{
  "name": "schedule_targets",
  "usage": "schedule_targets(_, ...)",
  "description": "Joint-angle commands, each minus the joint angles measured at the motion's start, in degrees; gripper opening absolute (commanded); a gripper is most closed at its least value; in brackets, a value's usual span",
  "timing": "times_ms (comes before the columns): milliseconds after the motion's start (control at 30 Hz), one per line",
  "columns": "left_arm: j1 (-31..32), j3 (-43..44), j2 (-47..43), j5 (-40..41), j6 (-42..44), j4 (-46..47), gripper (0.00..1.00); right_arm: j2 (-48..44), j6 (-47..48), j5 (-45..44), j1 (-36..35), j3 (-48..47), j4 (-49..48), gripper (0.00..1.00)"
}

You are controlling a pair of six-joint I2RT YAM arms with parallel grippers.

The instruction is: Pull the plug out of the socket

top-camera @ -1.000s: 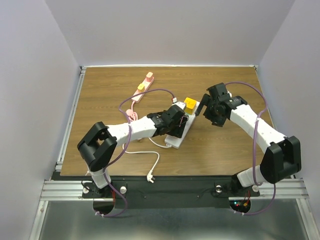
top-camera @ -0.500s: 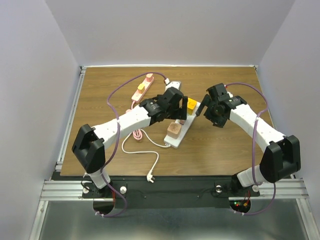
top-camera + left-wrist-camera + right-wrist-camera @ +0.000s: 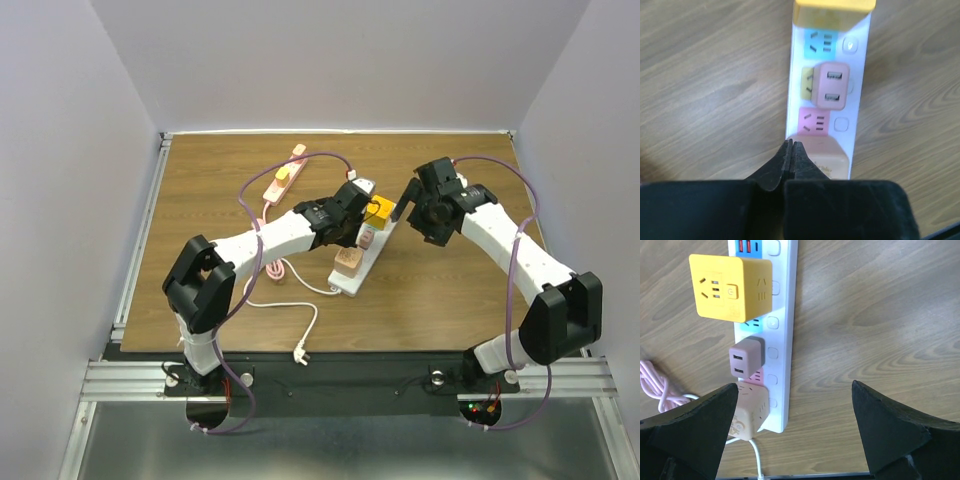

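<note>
The socket (image 3: pixel 372 250) is a long white power strip lying on the wood table, also in the left wrist view (image 3: pixel 859 75) and the right wrist view (image 3: pixel 782 340). Three plugs sit in it: a yellow cube (image 3: pixel 379 211) (image 3: pixel 730 287), a small pink USB adapter (image 3: pixel 830 92) (image 3: pixel 745 357) and a peach cube (image 3: pixel 348 262) (image 3: pixel 826 157). My left gripper (image 3: pixel 791 145) (image 3: pixel 352 240) is shut with nothing between its fingers, its tip over the peach cube's left edge. My right gripper (image 3: pixel 795 427) (image 3: pixel 407 214) stands wide open beside the strip's right side.
A second, pink power strip (image 3: pixel 283 178) with plugs lies at the back left. A pink cord (image 3: pixel 270 255) coils left of the socket. The socket's white cord (image 3: pixel 312 318) runs to a loose plug end (image 3: pixel 300 353) near the front edge.
My left gripper has closed on nothing and risen a little above the strip's left edge. The right gripper has shifted slightly and stays open.
</note>
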State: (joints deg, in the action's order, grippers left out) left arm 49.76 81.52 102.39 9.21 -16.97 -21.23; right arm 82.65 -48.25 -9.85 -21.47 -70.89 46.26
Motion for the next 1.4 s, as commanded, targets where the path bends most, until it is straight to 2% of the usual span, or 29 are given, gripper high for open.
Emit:
schedule_targets(0,-0.80,-2.67,-0.27,-3.67,5.63,4.53,0.00,1.19,-0.79,0.17,-0.41,-2.85,0.32,1.00)
schedule_targets(300,-2.73,0.13,4.92,-12.54,12.57,7.26,0.00,5.58,0.52,2.64,-0.41,-6.54,0.23,1.00)
schedule_targets(467,-5.81,3.73,10.54,-20.45,13.46,4.98,0.00,7.26,0.35,3.78,-0.41,-7.24,0.23,1.00)
schedule_targets(567,-5.99,2.34,11.43,-21.95,13.11,5.67,0.00,8.40,0.35,4.13,-0.41,-7.59,0.23,1.00)
schedule_targets(967,-7.04,-14.70,7.22,-22.49,1.25,17.01,0.00,15.95,-1.76,4.84,-0.41,-14.70,0.23,1.00)
schedule_targets(1200,-7.04,-18.23,3.35,-20.73,-5.17,20.09,0.00,23.24,-2.99,6.24,-0.41,-21.56,2.68,1.00)
schedule_targets(1367,-6.96,-19.11,1.94,-19.15,-6.23,20.27,0.00,25.01,-3.26,6.59,-0.50,-20.26,5.51,1.00)
